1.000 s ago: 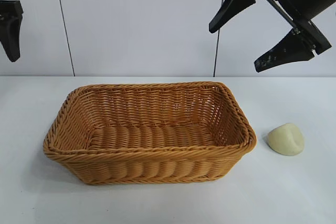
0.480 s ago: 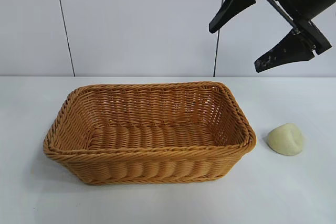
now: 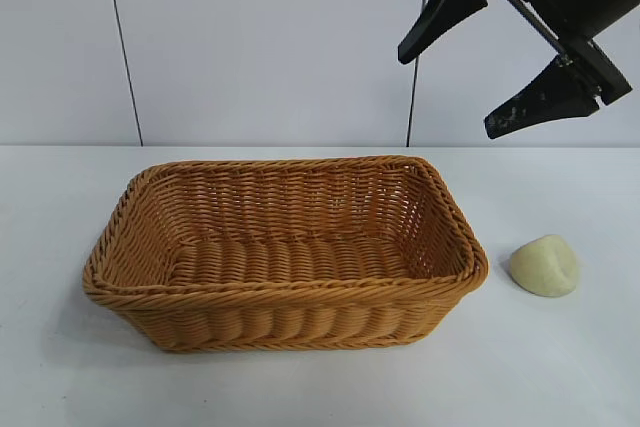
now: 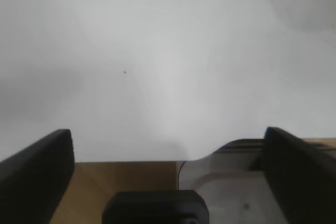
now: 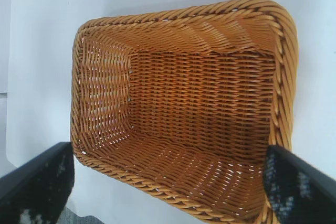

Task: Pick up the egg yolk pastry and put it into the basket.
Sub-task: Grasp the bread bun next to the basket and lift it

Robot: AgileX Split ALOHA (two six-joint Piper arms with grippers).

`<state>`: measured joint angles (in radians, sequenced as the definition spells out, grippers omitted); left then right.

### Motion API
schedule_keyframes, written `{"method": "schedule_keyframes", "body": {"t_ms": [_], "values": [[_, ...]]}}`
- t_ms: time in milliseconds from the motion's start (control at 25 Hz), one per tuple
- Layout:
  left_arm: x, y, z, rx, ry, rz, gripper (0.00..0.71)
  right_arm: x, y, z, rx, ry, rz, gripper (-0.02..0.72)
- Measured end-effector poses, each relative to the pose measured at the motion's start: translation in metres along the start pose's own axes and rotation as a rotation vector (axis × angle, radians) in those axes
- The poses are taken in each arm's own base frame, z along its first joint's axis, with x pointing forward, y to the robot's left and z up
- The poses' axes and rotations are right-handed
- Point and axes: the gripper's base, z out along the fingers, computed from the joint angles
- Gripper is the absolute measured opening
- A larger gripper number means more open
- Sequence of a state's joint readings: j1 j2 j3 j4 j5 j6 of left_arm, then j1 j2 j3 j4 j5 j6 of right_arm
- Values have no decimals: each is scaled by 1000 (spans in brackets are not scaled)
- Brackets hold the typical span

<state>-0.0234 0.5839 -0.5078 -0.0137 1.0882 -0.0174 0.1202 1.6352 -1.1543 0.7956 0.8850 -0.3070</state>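
Observation:
The egg yolk pastry (image 3: 545, 265), a small pale cream lump, lies on the white table just right of the basket (image 3: 285, 292). The orange-brown wicker basket stands empty at the table's middle and also shows in the right wrist view (image 5: 184, 11). My right gripper (image 3: 447, 94) hangs high at the upper right, above the basket's right end and the pastry, open and empty; its wrist view (image 5: 167, 150) looks down into the basket. My left gripper is out of the exterior view; in its wrist view (image 4: 167, 134) it is open and empty, facing a plain white surface.
The white table (image 3: 560, 367) has bare room in front of and right of the basket. A white panelled wall (image 3: 260, 37) stands behind. The left wrist view shows a wooden surface (image 4: 121, 182) beside a grey one (image 4: 231, 192).
The left gripper, seen at the exterior view's left edge one second ago, has moved out of view. The right gripper, basket and pastry have not moved.

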Motion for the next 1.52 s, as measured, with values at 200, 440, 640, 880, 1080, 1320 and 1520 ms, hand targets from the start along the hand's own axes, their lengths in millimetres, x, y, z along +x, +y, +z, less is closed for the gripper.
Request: {"method": "schedule_keyframes", "body": {"t_ms": [200,440,640,880,1080,1320,1520], "values": [[19,-1,-25,24,-223,-5,696,0,0,0,-1,0,1,695],[45,-3,-48,50,-445,-6,696,0,0,0,0,1,1,695],[63,-2,-58,54,-582,-2,696,0,0,0,4,4,-3,695],[65,-2,-60,55,-600,-1,696,-6,0,-6,65,-6,-31,695],[65,-2,-60,55,-600,-1,696,-12,-12,-19,266,20,-40,695],[65,-2,-60,55,-600,-1,696,-13,-46,-32,464,80,8,695],[65,-2,-60,55,-600,-1,696,-17,-67,-17,492,108,43,695]]}}
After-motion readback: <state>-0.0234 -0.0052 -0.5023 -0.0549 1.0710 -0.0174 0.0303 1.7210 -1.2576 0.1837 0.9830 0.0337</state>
